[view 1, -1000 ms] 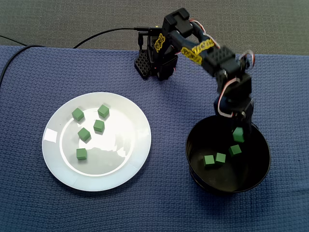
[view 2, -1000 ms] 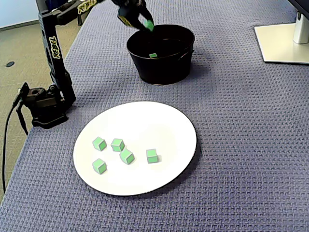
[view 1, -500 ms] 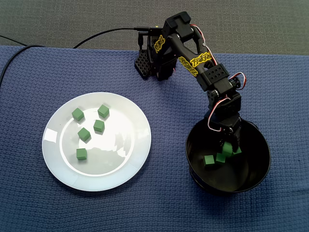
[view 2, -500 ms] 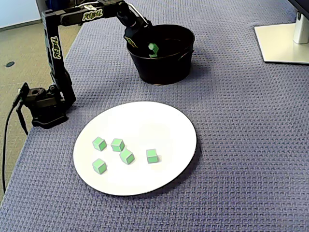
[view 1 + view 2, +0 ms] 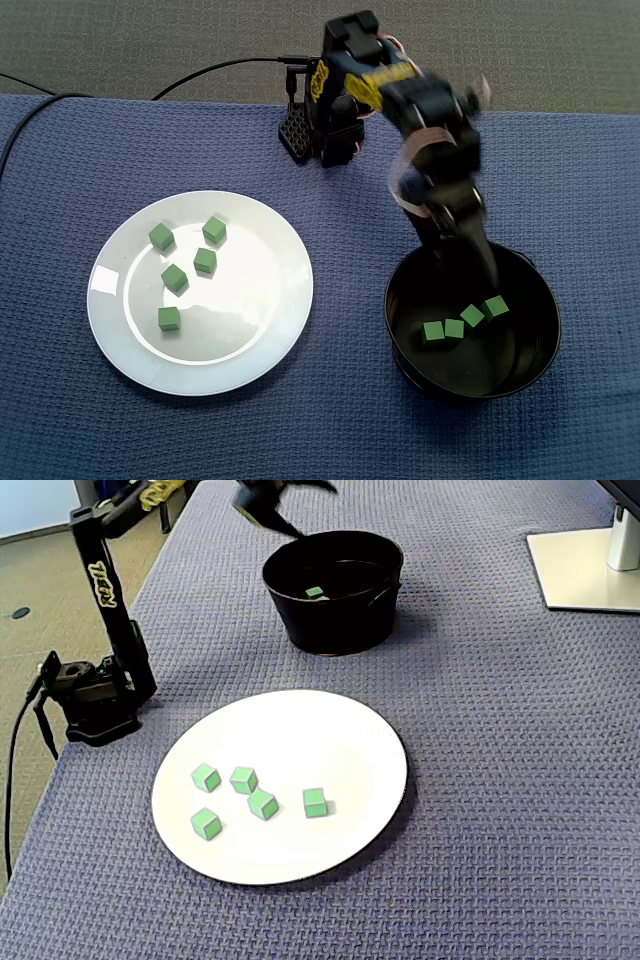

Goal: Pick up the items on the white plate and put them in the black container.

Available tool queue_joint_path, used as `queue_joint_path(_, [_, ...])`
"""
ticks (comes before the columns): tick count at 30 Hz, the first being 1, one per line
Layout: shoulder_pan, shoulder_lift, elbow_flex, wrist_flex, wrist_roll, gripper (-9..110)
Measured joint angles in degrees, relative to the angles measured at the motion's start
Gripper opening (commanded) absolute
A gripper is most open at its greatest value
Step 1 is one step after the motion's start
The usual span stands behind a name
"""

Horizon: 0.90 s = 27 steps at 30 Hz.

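1. Since half a second ago the gripper [image 5: 472,256] [image 5: 300,510] has risen out of the bowl [image 5: 530,360] [image 5: 340,630]. It no longer carries a cube, and the bowl now holds four cubes [image 5: 454,329] where three lay loose before.
2. Motion blur smears the gripper in both fixed views. Even so, its two fingers show spread, so the jaws stand apart with nothing between them.
3. The bowl sits right below the jaws. In a fixed view the fingertips hang over its far rim.
4. The four cubes lie in a loose row on the bowl's floor, below the jaws and a little nearer the camera. In the other fixed view only one of them [image 5: 314,592] and a bit of a second show past the wall.
5. The plate [image 5: 260,300] [image 5: 350,740] lies well apart from the jaws, to their left in a fixed view. It bears five cubes [image 5: 205,261] [image 5: 263,803], all apart from one another and placed as they were a second ago.
6. A patch of reflected light shows on the plate's edge, on the side farthest from the jaws.
7. The arm's base [image 5: 310,130] [image 5: 95,695] stands behind the jaws at the far edge of the blue cloth [image 5: 350,430], with a cable [image 5: 200,72] running off from it.
8. A pale stand [image 5: 585,570] sits on the cloth across the bowl from the jaws.
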Motion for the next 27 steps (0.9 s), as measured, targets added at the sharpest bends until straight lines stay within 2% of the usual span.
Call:
queue_joint_path(6, [14.6, 6.0, -16.9, 17.1, 2.8, 35])
queue_joint_path(11, [31.6, 10.8, -16.3, 21.7, 7.6, 37])
queue_joint_path(17, [48.9, 15.7, -5.0, 22.1, 9.3, 36])
queue_joint_path(27, [61.2, 15.8, 30.4, 20.2, 1.4, 35])
